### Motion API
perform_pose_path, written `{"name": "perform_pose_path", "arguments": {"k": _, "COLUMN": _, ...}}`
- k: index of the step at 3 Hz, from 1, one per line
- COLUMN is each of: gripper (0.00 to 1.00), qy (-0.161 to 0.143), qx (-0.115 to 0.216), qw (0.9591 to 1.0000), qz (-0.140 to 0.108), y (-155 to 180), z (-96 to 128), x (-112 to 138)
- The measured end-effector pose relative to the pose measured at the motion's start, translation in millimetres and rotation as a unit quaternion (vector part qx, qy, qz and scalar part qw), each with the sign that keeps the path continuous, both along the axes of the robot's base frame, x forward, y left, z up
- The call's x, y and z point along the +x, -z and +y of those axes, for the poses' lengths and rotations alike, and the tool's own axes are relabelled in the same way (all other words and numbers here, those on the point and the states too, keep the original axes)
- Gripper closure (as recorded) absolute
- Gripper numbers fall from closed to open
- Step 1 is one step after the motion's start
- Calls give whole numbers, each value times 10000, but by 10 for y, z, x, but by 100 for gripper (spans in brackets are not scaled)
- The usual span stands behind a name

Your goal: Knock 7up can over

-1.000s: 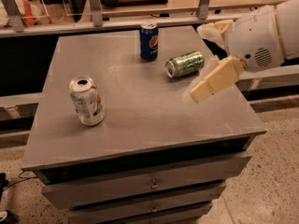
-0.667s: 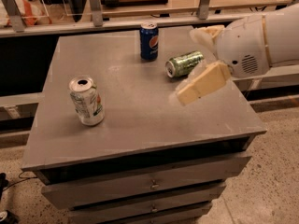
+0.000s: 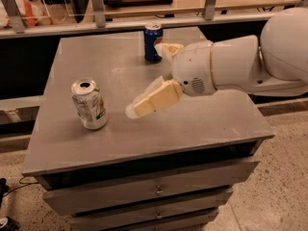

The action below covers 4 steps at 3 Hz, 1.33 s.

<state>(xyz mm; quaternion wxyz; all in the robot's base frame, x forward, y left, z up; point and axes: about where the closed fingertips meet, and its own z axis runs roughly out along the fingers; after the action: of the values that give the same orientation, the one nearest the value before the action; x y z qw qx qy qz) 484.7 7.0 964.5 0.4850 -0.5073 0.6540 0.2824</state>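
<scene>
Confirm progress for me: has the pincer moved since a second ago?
Yes. The pincer swung left, from right of the Pepsi can to in front of it, nearing the 7up can.

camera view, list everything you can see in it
7up can: one, silver-white with green lettering, upright on the table's left side
pepsi can: one, blue, upright near the table's back edge
table: one, grey, centre of view
drawers: several, grey, in the table's front
gripper: one, cream, over the table, right of the 7up can, not touching it
arm: one, white, reaching in from the right
</scene>
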Motion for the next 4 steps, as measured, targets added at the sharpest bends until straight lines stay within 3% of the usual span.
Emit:
{"name": "perform_pose_path", "arguments": {"k": 2, "gripper": 0, "qy": 48, "qx": 619, "qw": 9981, "qz": 7, "y": 296, "z": 709, "x": 236}}
{"name": "perform_pose_path", "arguments": {"k": 4, "gripper": 0, "qy": -117, "qx": 1208, "qw": 9926, "qz": 17, "y": 517, "z": 1197, "x": 297}}
